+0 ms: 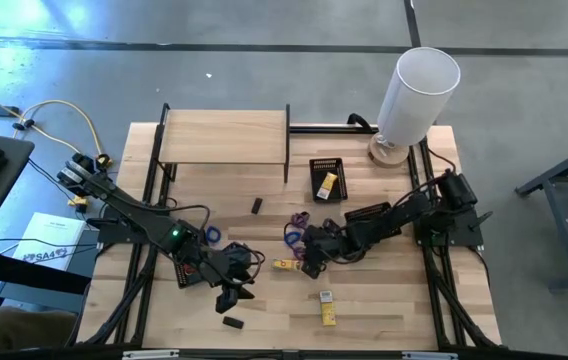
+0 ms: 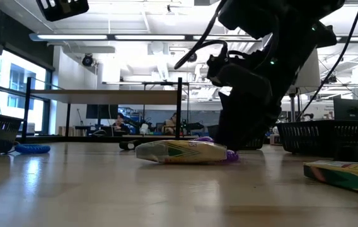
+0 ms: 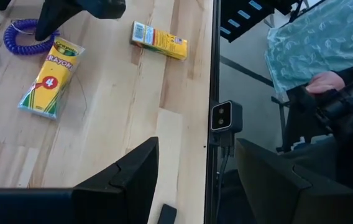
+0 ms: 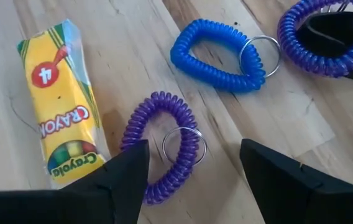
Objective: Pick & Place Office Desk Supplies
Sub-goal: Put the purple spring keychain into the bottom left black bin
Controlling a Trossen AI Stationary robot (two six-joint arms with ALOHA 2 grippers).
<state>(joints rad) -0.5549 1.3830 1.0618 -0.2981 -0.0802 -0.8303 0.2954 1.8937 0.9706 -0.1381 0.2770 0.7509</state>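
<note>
Early stage: one yellow packet sits in the mesh tray; loops, blocks, packets remain mid-surface, right end effector spread over a purple loop, left end effector spread near the front edge, both empty.

A: I am seeing the coil loop lying just beside the crayon packet, with another loop behind it.

B: I am seeing one more packet lying nearer the table's front edge.
</note>
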